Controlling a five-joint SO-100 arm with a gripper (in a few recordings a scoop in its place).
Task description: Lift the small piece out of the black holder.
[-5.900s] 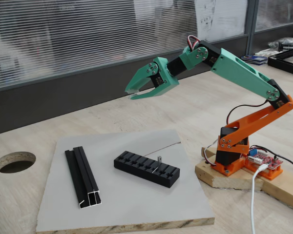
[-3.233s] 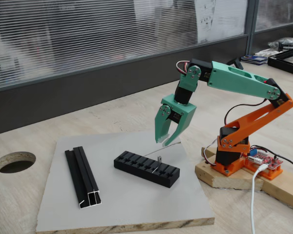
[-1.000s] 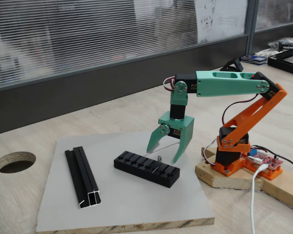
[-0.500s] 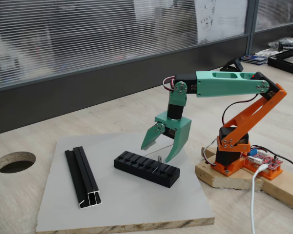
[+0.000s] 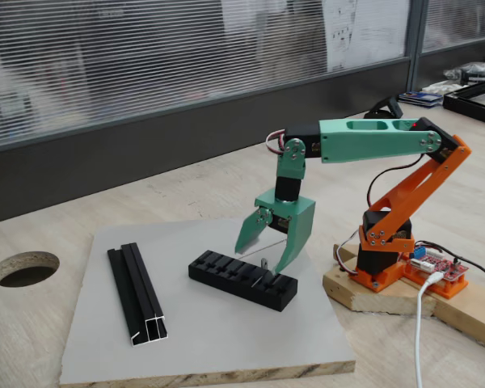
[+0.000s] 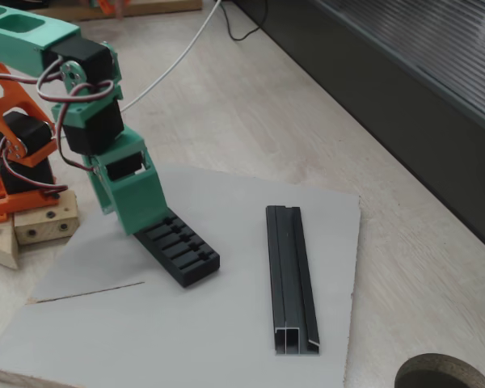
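Here, the wooden table [image 5: 226, 182] carries a grey board [image 5: 202, 339], and in both fixed views every work item lies on that board [image 6: 218, 323]. The arm [image 5: 372, 139] has an orange base section and a green forearm. Its base stands on a wooden block [image 5: 372, 293] just off the board, at about 3 o'clock from the board's middle in a fixed view [image 5: 372, 293].

A long black grooved rail [image 5: 137, 295] lies toward 9 o'clock on the board, well apart from the arm; in the other fixed view the rail [image 6: 291, 279] lies at about 3 o'clock from the holder.

The black holder [image 5: 241, 279] lies near the board's middle, its row of cross slots facing up. In the other fixed view, the green wrist covers the far end of the holder [image 6: 182, 246].

The gripper [image 5: 263, 259] points down over the holder, toward its right portion. Its two green fingers [image 5: 246, 230] are spread apart, one on either side of the small piece, with nothing clamped between them.

The small piece [image 5: 263, 263] stands upright in a slot toward the right portion of the holder, between the fingertips. Contact between the piece and the fingers cannot be told. A thin scratch line [image 6: 89, 291] marks the board near the holder.
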